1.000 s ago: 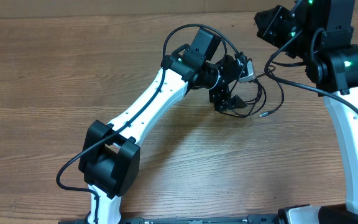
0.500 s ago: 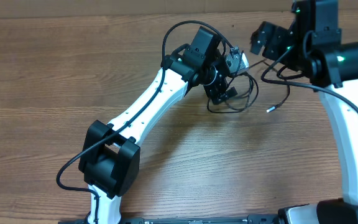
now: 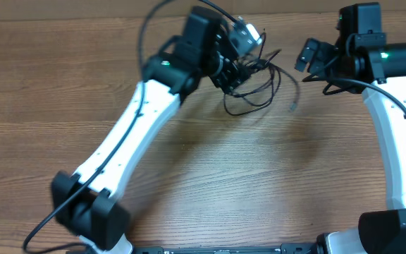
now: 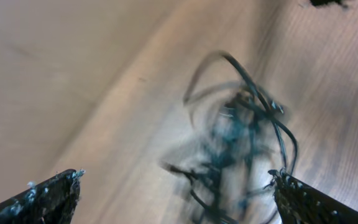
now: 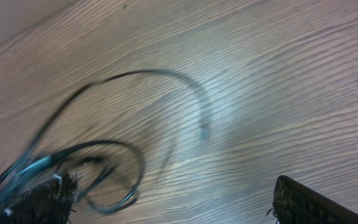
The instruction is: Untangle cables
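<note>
Left pincer (image 4: 173, 177) spread wide, thin black looped cables (image 4: 247, 124) blurred, wood-grain table (image 3: 224, 162)

Left wrist view: the cables (image 4: 241, 143), centre to 3 o'clock, are blurred; single strands and crossings cannot be told apart. The left gripper (image 4: 176, 186) shows fingertips only, cut off by the lower edge.

Right wrist view: the cable loop at 8 o'clock is blurred, and its lower end is hidden behind a fingertip of the right gripper (image 5: 173, 190).

Overhead: the plug end (image 3: 292, 106) is too small to identify. The left arm (image 3: 139, 120) is blurred, and its base is cut off at 7 o'clock.
</note>
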Controlling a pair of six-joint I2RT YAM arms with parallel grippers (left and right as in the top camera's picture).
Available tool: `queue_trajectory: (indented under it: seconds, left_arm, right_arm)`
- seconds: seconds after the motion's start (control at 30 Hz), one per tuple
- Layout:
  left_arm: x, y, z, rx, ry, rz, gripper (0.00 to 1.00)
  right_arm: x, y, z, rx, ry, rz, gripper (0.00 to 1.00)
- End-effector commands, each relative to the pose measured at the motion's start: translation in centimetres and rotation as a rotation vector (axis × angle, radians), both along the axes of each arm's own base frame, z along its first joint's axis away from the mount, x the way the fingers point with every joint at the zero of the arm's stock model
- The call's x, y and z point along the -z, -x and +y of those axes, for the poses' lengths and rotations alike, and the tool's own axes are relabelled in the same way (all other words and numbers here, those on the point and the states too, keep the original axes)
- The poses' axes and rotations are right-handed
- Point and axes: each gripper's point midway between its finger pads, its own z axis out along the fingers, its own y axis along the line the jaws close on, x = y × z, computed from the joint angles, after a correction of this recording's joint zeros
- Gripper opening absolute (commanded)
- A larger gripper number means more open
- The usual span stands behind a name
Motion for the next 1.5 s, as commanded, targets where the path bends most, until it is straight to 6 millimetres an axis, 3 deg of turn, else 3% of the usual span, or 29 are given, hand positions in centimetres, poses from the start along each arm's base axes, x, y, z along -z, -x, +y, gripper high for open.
queue_trajectory:
  seconds: [0.0, 0.2, 0.53, 0.63, 0.77, 0.93, 1.03, 1.13, 1.2, 1.37, 1.47]
  left_arm:
    - [-5.4, 0.6, 1.8, -0.04, 0.057, -0.097, 0.99]
    - [-8.3, 1.5, 2.7, -0.048, 0.086, -0.155, 0.99]
    - [-7.8, 1.6, 3.2, -0.069, 0.062, -0.14, 1.0]
    - [-6.0, 1.0, 4.4, -0.131, -0.004, -0.109, 0.99]
    - [-0.3, 1.5, 5.1, -0.142, -0.12, 0.058, 1.0]
    - [7.6, 1.0, 5.8, -0.179, -0.255, 0.248, 1.0]
    - [9.8, -0.9, 7.4, -0.325, -0.303, 0.253, 1.0]
    - [8.8, -3.5, 10.0, -0.548, -0.293, 0.169, 1.0]
    - [7.5, -4.4, 10.6, -0.625, -0.236, 0.137, 0.99]
    - [6.3, -4.6, 10.2, -0.599, -0.108, 0.176, 1.0]
    - [6.8, -4.1, 9.9, -0.553, -0.072, 0.235, 1.0]
  right_arm:
    - [0.7, 0.3, -1.3, 0.037, 0.007, 0.021, 1.0]
    - [4.0, 1.6, -1.5, 0.041, 0.011, 0.107, 1.0]
    - [8.5, 3.2, -1.1, 0.03, -0.005, 0.2, 1.0]
    - [9.1, 3.4, -1.1, 0.027, -0.003, 0.21, 1.0]
    - [9.8, 3.8, -0.8, -0.002, -0.011, 0.229, 1.0]
    - [9.4, 4.1, 3.1, -0.234, -0.158, 0.215, 1.0]
    - [8.3, 4.5, 6.4, -0.433, -0.287, 0.172, 1.0]
    - [8.0, 5.2, 8.2, -0.535, -0.327, 0.161, 1.0]
    - [8.4, 5.8, 9.3, -0.557, -0.331, 0.187, 1.0]
    - [11.5, 8.6, 13.7, -0.601, -0.298, 0.332, 1.0]
    - [14.4, 9.4, 13.7, -0.545, -0.114, 0.427, 1.0]
